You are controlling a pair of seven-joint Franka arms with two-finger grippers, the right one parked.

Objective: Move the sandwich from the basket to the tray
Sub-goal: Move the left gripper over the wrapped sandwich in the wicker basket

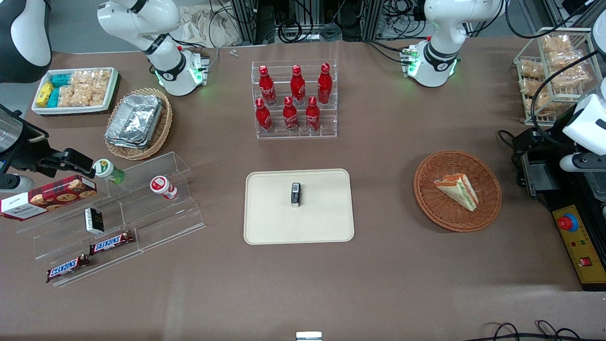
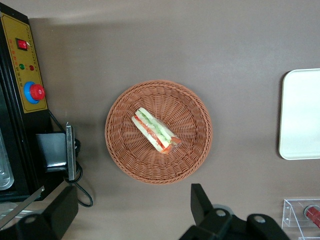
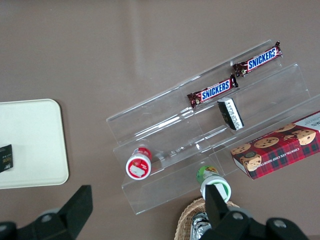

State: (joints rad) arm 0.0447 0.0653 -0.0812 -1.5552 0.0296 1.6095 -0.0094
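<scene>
The sandwich, a white wedge with orange-red and green layers, lies in the round reddish-brown basket toward the working arm's end of the table. The cream tray lies flat at the table's middle with a small black packet on it. My gripper hangs high above the table beside the basket's rim. It is open wide with nothing between its fingers, well clear of the sandwich.
A black machine with a yellow panel and red button stands beside the basket, with cables. A rack of red bottles stands farther from the camera than the tray. An acrylic shelf with snacks and a foil-filled tan basket lie toward the parked arm's end.
</scene>
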